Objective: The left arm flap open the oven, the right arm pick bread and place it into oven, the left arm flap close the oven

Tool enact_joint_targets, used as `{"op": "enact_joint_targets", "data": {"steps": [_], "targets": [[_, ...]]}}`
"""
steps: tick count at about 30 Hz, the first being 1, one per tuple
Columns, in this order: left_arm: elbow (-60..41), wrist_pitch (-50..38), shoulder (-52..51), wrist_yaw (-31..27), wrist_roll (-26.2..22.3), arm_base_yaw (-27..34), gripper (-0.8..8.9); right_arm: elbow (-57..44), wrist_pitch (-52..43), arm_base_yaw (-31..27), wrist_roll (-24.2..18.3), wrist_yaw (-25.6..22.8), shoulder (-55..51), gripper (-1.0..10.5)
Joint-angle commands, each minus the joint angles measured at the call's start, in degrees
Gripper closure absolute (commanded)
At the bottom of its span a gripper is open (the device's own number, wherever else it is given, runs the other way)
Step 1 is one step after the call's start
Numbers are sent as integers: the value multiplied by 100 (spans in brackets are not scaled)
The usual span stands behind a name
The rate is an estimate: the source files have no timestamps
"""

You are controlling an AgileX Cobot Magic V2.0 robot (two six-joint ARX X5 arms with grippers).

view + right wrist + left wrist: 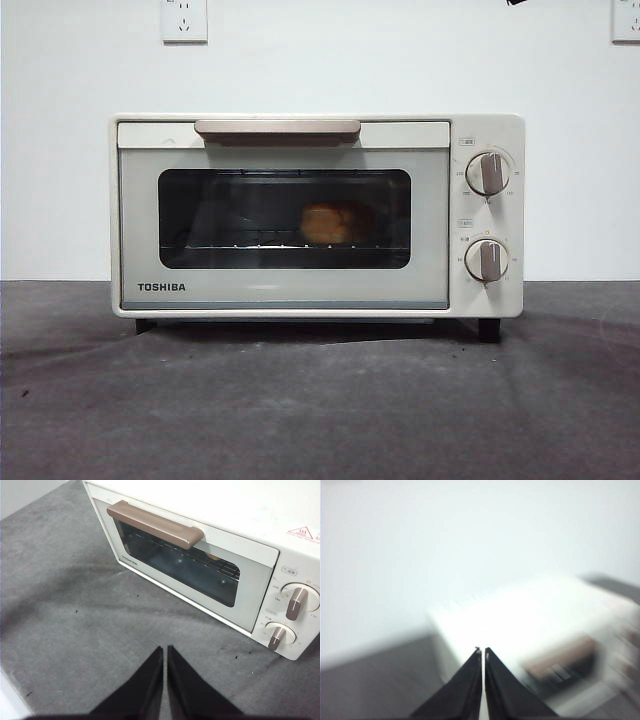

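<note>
The bread (332, 223) is seen through the dark glass of the oven (318, 215), resting on the wire rack (240, 245) a little right of the window's middle. The oven door is shut, its beige bar handle (277, 128) lying level along the top edge. Two grey-brown knobs (488, 173) are set one above the other on the right panel, and the TOSHIBA lettering is read at the door's lower left.

The oven stands on a dark grey worktop (300, 410), against a white wall on which two sockets (184, 19) are mounted.

Only in the front view is the bread shown plainly. In the right wrist view the oven (210, 540) is seen from above and in front, with the handle (155, 524) and rack visible, but the loaf can barely be made out behind the glass. The right gripper (165, 648) is held over the bare worktop (75, 605) on the near side of the oven, its jaws closed together and holding nothing.

The left wrist view is blurred; the oven (530, 625) is shown only as a pale block. The left gripper (482, 650) is raised in front of the oven, jaws closed and empty. A small black tip (516, 2) is caught at the top edge of the front view.
</note>
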State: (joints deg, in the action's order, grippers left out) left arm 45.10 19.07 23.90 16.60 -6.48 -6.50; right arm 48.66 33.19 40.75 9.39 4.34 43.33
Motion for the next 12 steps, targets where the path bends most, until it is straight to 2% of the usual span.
{"op": "enact_joint_targets", "data": {"steps": [1,6,12], "targets": [[-433,-800,-264,-424,-160,168,794,101,-61,31,24,-9,37,938],[-1397,-1547,-890,-909,-160,494,794,101,-61,31,24,-9,37,938],[-2465,-1821,-1460,-920,-162,717,794,101,-61,31,24,-9,37,938]]}}
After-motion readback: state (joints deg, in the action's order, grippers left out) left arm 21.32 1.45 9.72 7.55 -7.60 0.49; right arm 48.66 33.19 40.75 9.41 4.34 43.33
